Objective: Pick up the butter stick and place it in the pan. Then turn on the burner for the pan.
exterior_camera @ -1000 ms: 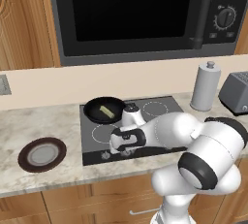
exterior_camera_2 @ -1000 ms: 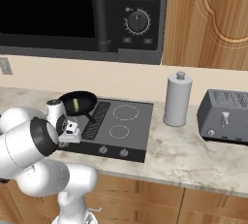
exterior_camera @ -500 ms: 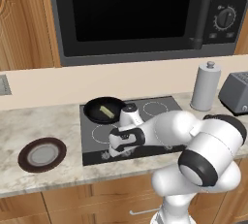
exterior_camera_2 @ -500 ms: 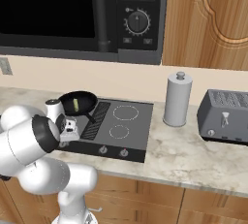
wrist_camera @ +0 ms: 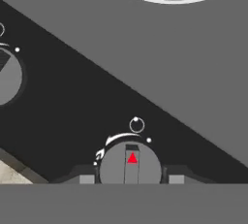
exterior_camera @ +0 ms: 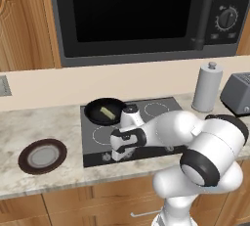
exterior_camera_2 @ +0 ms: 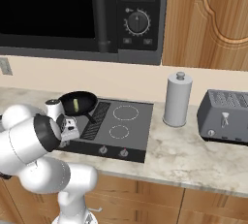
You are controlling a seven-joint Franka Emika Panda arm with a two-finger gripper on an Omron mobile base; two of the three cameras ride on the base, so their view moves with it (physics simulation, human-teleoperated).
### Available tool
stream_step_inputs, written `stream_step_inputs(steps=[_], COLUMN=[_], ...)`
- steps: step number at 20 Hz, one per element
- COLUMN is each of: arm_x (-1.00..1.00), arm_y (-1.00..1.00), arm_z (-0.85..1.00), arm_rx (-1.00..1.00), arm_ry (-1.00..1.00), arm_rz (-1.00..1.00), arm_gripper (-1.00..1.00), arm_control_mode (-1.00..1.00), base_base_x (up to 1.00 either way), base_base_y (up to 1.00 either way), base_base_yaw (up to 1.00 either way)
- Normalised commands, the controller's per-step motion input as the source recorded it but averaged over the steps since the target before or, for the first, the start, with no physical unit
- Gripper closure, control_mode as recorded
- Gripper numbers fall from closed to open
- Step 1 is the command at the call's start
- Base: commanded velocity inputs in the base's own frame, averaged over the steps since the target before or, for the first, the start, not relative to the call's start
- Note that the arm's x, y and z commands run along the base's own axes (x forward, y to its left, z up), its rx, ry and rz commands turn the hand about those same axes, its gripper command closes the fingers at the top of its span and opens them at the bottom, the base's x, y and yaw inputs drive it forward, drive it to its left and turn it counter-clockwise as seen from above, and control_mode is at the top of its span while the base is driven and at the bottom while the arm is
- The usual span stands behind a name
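Holding at knob (wrist_camera: 130,162) | end effector (wrist_camera: 131,178) slightly shifted | butter stick (exterior_camera: 107,112) stays in pan (exterior_camera: 95,113)

No words, brands or numbers can be read. The knob (wrist_camera: 130,164) on the cooktop's black panel (wrist_camera: 72,106) bears a red triangle, with a small white ring, dots and an arc printed just around it. The microwave (exterior_camera_2: 138,5) buttons carry marks too blurred to read.

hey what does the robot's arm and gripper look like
The arm is a glossy white Franka Panda with rounded, bulbous links and dark bands at the joints. Its gripper has two small dark fingertips on a white hand. No cables or markings are visible.
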Motion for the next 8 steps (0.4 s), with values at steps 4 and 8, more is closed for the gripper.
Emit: stream_step_inputs(steps=[4, 8], arm_x=[-0.02, -0.01], arm_y=[0.0, 0.0], arm_z=[-0.29, -0.33], arm_rx=[0.0, 0.0], arm_ry=[0.0, 0.0], arm_rz=[0.25, 0.25], arm_gripper=[1.0, 1.0], arm_control_mode=[-1.0, -1.0], base_base_x=[0.0, 0.0], base_base_y=[0.0, 0.0], base_base_yaw=[0.0, 0.0])
